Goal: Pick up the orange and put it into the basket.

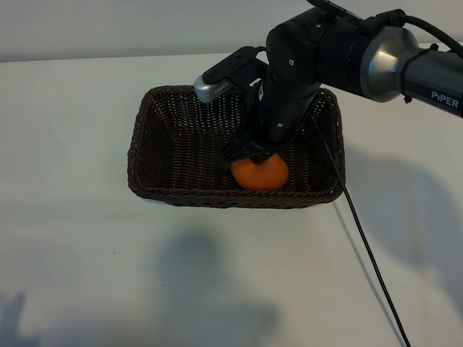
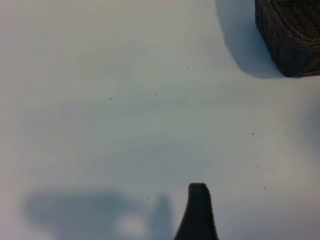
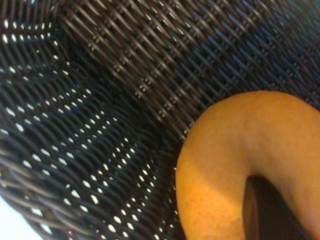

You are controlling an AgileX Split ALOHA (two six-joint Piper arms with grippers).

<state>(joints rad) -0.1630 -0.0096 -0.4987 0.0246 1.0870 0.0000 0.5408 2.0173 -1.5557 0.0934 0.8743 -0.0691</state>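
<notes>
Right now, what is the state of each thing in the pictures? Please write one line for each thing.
Orange: inside the basket near its front wall, gripped from above by the right claw.
Basket: upright on the table, holding only the orange.
Right claw: shut on the orange, reaching down into the basket.
Left claw: open, holding nothing, over bare table beside the basket.
Table: carries the basket.

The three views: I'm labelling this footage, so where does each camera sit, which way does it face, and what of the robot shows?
Exterior: above the table, facing down at the basket; right gripper holds the orange inside it.
Left wrist: over bare table; one dark fingertip, basket corner.
Right wrist: inside the basket, close on the orange; a finger pressing it.
Shared: all three show the basket.
</notes>
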